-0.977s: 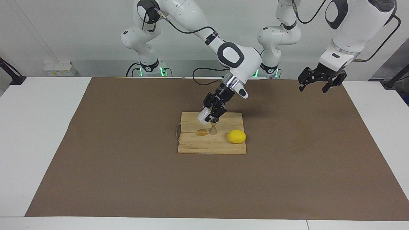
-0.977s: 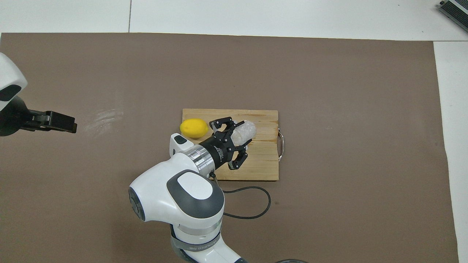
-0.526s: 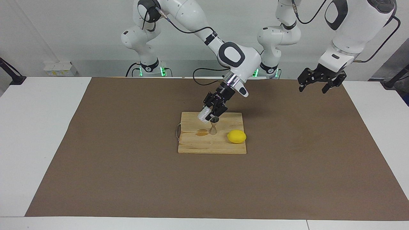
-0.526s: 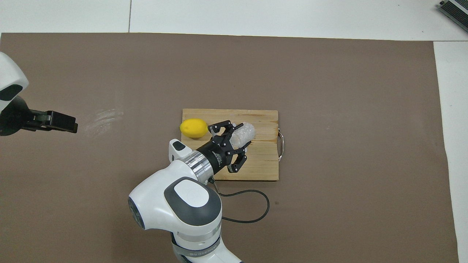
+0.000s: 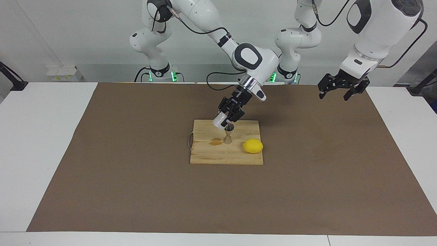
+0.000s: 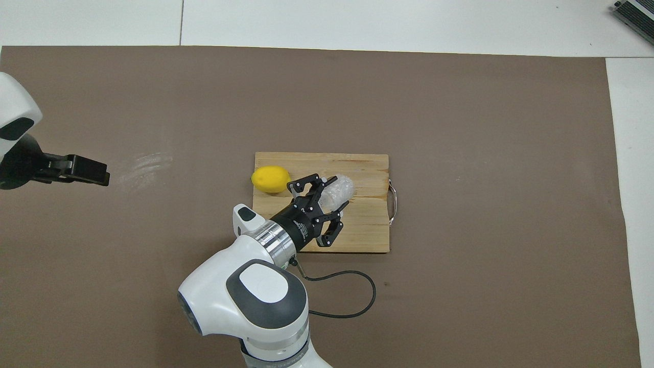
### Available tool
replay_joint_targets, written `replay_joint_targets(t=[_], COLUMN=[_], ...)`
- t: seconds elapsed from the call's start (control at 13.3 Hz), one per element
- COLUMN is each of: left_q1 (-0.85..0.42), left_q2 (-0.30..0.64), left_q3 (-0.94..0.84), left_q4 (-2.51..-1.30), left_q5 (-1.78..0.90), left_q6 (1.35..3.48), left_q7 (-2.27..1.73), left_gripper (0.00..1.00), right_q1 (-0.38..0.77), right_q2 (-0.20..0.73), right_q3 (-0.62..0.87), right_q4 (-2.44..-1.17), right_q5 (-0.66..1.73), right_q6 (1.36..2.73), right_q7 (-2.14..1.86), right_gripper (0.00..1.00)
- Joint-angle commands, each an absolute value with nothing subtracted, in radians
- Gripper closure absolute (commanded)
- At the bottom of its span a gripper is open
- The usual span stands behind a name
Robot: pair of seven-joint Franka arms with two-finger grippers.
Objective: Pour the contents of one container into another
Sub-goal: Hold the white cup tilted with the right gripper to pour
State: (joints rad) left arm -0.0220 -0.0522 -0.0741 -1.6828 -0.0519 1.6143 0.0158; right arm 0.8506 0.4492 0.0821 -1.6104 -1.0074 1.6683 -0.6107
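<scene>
Toward the right arm's end of the wooden cutting board (image 5: 211, 155), a darker patch (image 5: 215, 141) is seen just beside the foot of the jigger. It may be spilled liquid, but this cannot be confirmed.

Above this area the glass cup (image 5: 219, 121) is held in the air by the right gripper (image 5: 226, 120), whose jaws are pinching the cup from two sides. The cup is tilted steeply, and its lower end is brought close to the top of the jigger (image 5: 228, 134). Whether the two are touching cannot be told, nor whether liquid is running.

The jigger stands upright near the middle of the board. In the overhead view it is hidden under the right gripper (image 6: 334, 194) and the cup (image 6: 340, 190).

For the pouring to be done well, the lip of the cup should be placed exactly over the small mouth of the jigger, and the tilt should be increased only slowly, so that a thin stream is obtained. The jigger is judged to be light and narrow at the foot, so it could be knocked over if it is pushed by the cup or a finger.

The lemon (image 5: 253, 146) lies on the board beside the jigger, toward the left arm's end, and it is not involved.

The left gripper (image 5: 336, 94) waits over the brown mat (image 5: 102, 153), well apart from the board, with its jaws spread and nothing between them.
</scene>
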Motion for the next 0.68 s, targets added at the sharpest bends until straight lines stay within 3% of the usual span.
replay_joint_targets(t=[0.0, 0.6], left_q1=[-0.037, -0.037], left_q2=[-0.049, -0.046], left_q3=[-0.066, -0.066], left_q4=[-1.68, -1.68], left_q5=[-0.058, -0.069], left_q6=[1.625, 1.626], left_q7=[0.0, -0.002], left_gripper=[0.0, 0.0], right_q1=[0.845, 0.839], right_q2=[0.416, 0.417], right_q3=[0.087, 0.087], right_q4=[-1.657, -1.655], right_q5=[-1.046, -1.048], right_q6=[1.692, 1.701], right_q7=[-0.583, -0.568], right_gripper=[0.89, 0.89])
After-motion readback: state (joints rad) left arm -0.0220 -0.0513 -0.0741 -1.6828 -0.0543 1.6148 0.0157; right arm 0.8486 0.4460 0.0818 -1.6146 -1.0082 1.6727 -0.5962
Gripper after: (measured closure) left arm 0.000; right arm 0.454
